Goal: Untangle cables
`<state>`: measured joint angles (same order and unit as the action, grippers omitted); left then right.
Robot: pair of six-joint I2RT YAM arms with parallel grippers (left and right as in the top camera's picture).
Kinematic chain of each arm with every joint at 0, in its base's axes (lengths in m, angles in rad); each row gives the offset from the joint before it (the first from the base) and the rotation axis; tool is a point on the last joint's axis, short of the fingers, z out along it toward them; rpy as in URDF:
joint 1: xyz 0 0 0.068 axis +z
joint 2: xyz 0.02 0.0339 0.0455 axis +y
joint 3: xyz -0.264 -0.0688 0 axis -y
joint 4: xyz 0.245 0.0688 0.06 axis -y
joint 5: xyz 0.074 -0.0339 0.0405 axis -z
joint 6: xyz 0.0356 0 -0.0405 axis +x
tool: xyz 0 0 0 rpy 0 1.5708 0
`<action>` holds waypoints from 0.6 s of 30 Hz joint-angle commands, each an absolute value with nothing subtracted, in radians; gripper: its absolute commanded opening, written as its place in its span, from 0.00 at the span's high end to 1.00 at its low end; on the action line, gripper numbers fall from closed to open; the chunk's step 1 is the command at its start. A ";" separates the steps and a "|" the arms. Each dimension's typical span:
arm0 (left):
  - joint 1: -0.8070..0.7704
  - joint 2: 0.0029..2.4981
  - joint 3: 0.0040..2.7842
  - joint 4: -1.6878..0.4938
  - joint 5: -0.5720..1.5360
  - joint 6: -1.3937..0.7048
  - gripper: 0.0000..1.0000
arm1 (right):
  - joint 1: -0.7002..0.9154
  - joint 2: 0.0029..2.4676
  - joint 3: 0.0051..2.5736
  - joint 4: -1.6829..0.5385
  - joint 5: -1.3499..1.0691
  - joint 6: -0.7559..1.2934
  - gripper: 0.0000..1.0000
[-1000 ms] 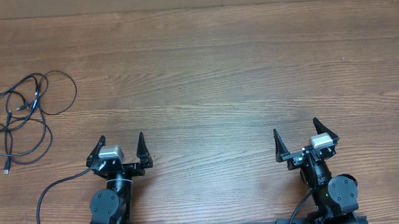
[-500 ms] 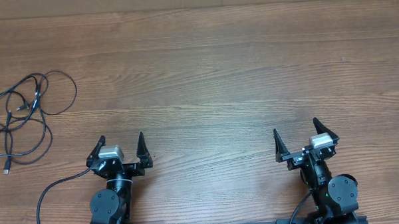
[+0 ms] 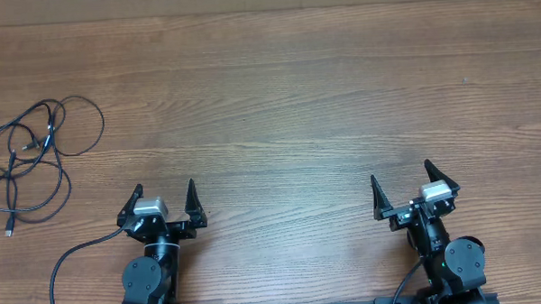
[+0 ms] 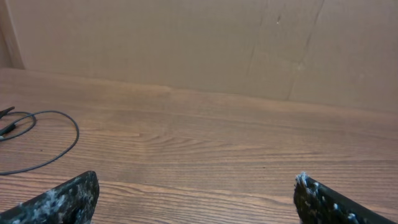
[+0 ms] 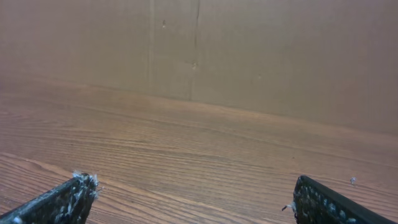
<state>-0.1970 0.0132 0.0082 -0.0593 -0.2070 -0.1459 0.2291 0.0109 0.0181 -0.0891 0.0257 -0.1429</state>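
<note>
- Well left of the left jaws and ahead of them, the cables [image 3: 32, 156] lie in a loose tangle on the surface [image 3: 278, 98], close to its left edge.
- Tangle: several thin black loops crossing one another. One plug end [image 3: 8, 232] lies at the near left corner.
- Left jaws: wide apart, bare wood showing in the gap, well apart from the cables.
- Right jaws: wide apart, bare wood in the gap, far right of the cables.
- Left wrist view: one loop [image 4: 77, 134] lies flat ahead-left of the jaws. Both fingertips [image 4: 68, 198] sit at the bottom corners.
- Right wrist view: wood grain and a cardboard wall [image 5: 249, 56] ahead of the jaws.
- Thick wire [image 3: 62, 268] curves out beside the left arm's base, apart from the cables.
</note>
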 commanded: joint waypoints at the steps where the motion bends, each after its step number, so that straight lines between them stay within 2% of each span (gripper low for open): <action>1: -0.203 0.007 0.005 -0.055 -0.224 -0.134 0.00 | 0.228 0.003 0.008 -0.083 0.022 -0.147 0.00; 18: -0.203 0.007 0.005 -0.055 -0.224 -0.134 0.01 | 0.228 0.003 0.008 -0.083 0.022 -0.147 0.00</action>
